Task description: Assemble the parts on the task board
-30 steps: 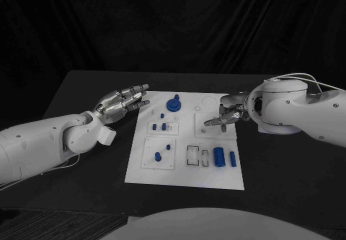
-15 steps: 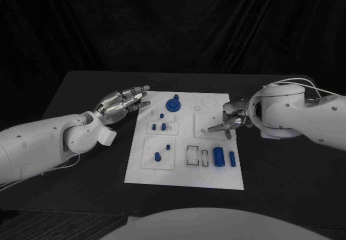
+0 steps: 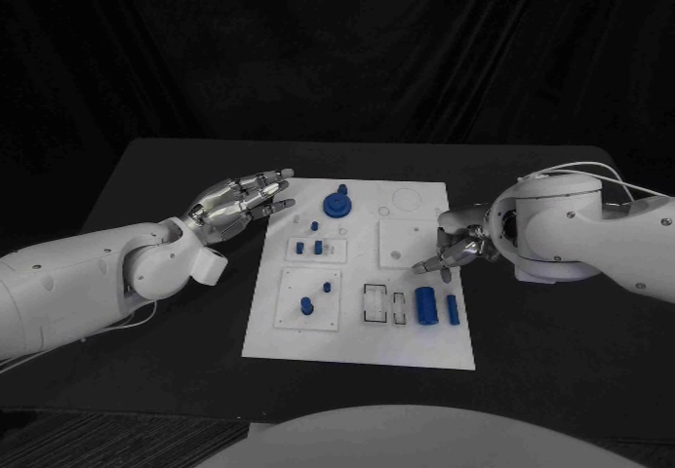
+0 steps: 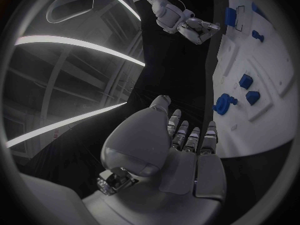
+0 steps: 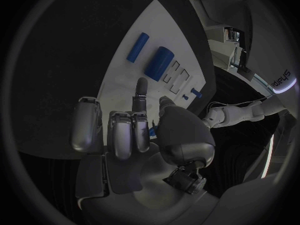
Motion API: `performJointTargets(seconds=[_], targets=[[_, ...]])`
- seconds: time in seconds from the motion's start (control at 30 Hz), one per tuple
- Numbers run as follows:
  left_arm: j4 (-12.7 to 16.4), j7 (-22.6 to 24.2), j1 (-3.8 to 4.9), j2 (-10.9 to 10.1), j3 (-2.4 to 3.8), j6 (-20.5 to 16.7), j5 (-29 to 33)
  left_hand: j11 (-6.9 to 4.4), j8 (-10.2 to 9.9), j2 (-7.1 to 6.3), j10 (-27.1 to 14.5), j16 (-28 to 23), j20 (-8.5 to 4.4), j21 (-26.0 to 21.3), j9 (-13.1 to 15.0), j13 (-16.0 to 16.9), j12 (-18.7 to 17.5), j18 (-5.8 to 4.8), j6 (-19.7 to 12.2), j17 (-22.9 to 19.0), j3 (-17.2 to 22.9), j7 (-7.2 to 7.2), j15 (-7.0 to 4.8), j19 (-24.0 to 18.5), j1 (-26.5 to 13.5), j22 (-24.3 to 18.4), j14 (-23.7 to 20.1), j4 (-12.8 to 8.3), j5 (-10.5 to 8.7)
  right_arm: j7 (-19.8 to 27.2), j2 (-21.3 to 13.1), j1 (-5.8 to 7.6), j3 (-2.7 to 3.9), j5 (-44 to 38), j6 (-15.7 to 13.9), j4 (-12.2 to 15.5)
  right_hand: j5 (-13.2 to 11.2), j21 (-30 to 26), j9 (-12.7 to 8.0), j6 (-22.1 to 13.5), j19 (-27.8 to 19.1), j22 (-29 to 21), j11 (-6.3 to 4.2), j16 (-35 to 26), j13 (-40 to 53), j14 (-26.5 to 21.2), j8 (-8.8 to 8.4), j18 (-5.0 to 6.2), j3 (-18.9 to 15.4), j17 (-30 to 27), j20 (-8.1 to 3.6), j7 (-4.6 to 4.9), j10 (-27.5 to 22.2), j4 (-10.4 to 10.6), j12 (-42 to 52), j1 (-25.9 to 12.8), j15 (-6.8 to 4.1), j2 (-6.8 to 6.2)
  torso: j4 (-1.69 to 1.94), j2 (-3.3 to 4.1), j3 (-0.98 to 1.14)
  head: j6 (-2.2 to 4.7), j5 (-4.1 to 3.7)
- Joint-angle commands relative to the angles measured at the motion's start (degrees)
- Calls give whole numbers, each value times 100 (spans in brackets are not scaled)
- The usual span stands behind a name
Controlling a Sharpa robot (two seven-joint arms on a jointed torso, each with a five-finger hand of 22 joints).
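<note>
My right hand (image 3: 453, 252) has drawn back along the right edge of the white task board (image 3: 359, 341) and now hovers, fingers loosely curled and grasping nothing, just above the two blue cylinders (image 3: 438, 307) lying side by side near the board's front right corner. My left hand (image 3: 239, 203) has not moved; it hangs released with fingers apart over the black table (image 3: 169, 166) beside the board's far left corner, near the blue round part (image 3: 337, 204). I judge this sets me up to pick up a cylinder next.
</note>
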Motion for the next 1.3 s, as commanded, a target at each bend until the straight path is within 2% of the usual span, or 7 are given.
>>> performJointTargets(seconds=[0.03, 0.3, 0.5, 0.9, 1.2, 1.3], targets=[[1, 44, -7, 12, 5, 113, 21, 11, 35, -13, 42, 36, -10, -16, 10, 9, 29, 21, 45, 6, -4, -2, -32, 10, -40, -9, -2, 38, -27, -143, -37, -55, 0, 33, -27, 57, -11, -23, -37, -71, 59, 1014, 40, 33, 1508, 600, -73, 7, -9, 1508, 60, 22, 601, 32, 36, 49, 59, 3, 2, -1, -1, 0, 4], [1, 34, -8, 10, 5, 139, 21, 21, 45, -13, 55, 45, -10, -15, 11, 12, 50, 21, 64, 10, 0, 6, -23, 11, -39, -9, 8, 44, -29, -150, -75, -200, -1, 34, -92, 127, -50, -223, -63, -117, 14, 959, 60, 33, 1508, 600, -174, 50, -16, 1508, 92, 60, 601, -23, 36, 177, 83, -55, 2, -1, -1, 0, 25], [-5, 20, -9, 13, 5, 152, 21, 27, 48, -11, 60, 47, -9, -16, 11, 13, 58, 21, 67, 10, 2, 10, -18, 10, -38, -11, 10, 47, -30, -156, -72, -257, -1, 34, -96, 145, -384, -300, -16, -162, 16, 937, 86, 33, 1508, 600, -256, 65, -86, 1508, 120, 88, 601, 75, 36, 127, 105, -57, -4, 2, 1, 0, 13], [-21, -12, -12, 27, 5, 182, 20, 35, 53, -6, 64, 46, -8, -16, 11, 13, 66, 21, 72, 10, 5, 15, -14, 10, -41, -12, 9, 55, -34, -155, 17, -376, -2, 34, -223, 76, -612, -404, 45, -169, 1, 909, 93, 33, 1508, 600, -296, 83, -151, 1508, 129, 97, 601, 120, 36, 41, 112, -48, 5, -2, -4, 0, 1], [-34, -34, -15, 35, 5, 214, 20, 56, 65, 10, 62, 46, -1, -18, 7, 10, 82, 20, 67, 9, 0, 27, 1, 7, -79, -22, 10, 124, -89, -157, 121, -485, -2, 103, -233, -6, -594, -513, 98, -253, -21, 879, 106, 33, 1508, 600, -336, 101, -149, 1508, 134, 116, 601, 86, 36, 107, 119, -67, 2, 0, 0, 0, -6], [-35, -40, -16, 36, 5, 224, 20, 56, 65, 10, 62, 46, -1, -18, 7, 10, 82, 20, 67, 9, 0, 27, 1, 7, -79, -22, 10, 124, -89, -160, 159, -512, -2, 119, -216, -58, -442, -615, 195, -327, -35, 849, 118, 33, 1508, 600, -352, 117, -137, 1508, 143, 130, 601, 54, 36, 213, 128, -89, 3, -2, 0, 0, -6]])
